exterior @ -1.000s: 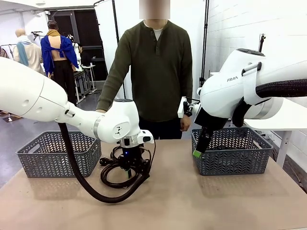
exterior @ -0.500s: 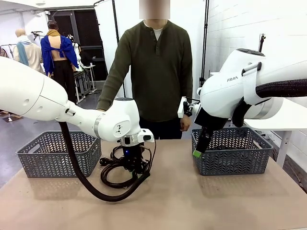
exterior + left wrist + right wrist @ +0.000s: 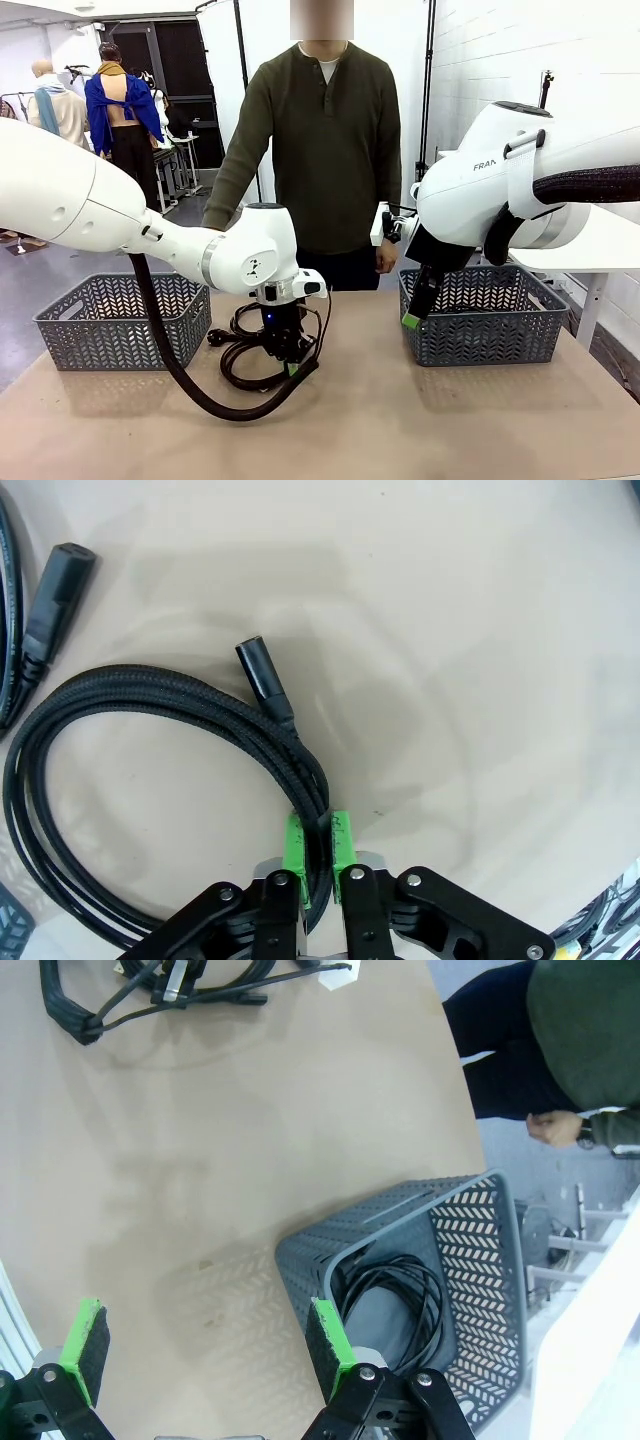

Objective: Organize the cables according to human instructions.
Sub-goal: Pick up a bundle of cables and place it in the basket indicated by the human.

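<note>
Tabletop [image 3: 420, 420] sorting partly done: one coiled cable [image 3: 400, 1295] in the right-hand basket [image 3: 470, 1230], left gripper [image 3: 317, 830] clamped on a braided cable [image 3: 150, 685] left of it, right gripper [image 3: 205, 1320] agape beside it.

The left pincer [image 3: 318, 842] has closed. A second ago its green pads stood apart over the pile; now they are clamped on the bundled loops of the braided cable [image 3: 170, 685]. The left arm's wrist and the pincer have also drifted a little farther from the grey basket [image 3: 120, 320], toward the middle of the bench [image 3: 400, 420]. The coiled loop [image 3: 245, 375] under the pincer has shifted with them, and its edge now lies slightly farther from that basket than before.
</note>
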Action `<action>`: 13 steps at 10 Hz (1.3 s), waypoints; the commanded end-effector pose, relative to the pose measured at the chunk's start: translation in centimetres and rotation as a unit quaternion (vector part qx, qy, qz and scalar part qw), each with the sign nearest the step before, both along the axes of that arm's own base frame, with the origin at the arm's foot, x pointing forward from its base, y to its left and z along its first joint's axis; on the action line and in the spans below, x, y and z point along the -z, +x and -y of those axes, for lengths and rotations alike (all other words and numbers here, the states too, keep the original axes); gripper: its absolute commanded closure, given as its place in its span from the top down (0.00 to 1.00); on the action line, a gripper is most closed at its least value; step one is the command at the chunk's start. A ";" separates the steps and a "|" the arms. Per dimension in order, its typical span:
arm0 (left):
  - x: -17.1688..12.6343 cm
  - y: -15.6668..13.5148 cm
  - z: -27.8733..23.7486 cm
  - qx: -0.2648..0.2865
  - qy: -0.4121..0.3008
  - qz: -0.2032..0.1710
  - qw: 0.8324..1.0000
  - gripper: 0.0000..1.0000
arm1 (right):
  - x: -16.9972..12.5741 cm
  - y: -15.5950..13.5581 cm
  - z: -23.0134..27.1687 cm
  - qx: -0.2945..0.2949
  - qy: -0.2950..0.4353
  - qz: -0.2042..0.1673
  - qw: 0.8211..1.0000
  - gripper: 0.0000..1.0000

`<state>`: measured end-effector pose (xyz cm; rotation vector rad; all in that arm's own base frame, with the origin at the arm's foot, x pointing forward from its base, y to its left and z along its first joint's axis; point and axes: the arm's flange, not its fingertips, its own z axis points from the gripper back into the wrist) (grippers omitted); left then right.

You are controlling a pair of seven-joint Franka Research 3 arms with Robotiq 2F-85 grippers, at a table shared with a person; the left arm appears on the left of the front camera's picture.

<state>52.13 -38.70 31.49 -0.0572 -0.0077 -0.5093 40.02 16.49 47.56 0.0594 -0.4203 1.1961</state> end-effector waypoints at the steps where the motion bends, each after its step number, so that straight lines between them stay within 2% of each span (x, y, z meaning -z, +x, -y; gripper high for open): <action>1: -2.3 -1.0 0.7 -0.022 0.006 0.002 1.000 0.00 | 0.1 0.0 0.0 0.006 -0.003 0.003 1.000 1.00; 2: -4.0 -1.4 0.6 -0.007 0.004 -0.004 1.000 0.00 | 0.1 0.0 0.0 0.006 -0.003 0.003 1.000 1.00; 5: -9.8 -1.8 -1.6 0.098 0.015 -0.006 0.995 0.00 | 0.1 0.0 0.0 0.006 -0.003 0.003 1.000 1.00; 8: -14.3 -2.2 -3.9 0.246 0.014 -0.018 0.969 0.00 | 0.1 0.0 0.0 0.006 -0.003 0.003 1.000 1.00; 11: -16.7 -2.4 -7.2 0.350 0.023 -0.046 0.935 0.00 | 0.1 0.0 0.0 0.006 -0.003 0.003 1.000 1.00; 13: -16.9 -2.5 -7.9 0.359 0.032 -0.057 0.931 0.00 | 0.1 0.0 0.0 0.006 -0.003 0.003 1.000 1.00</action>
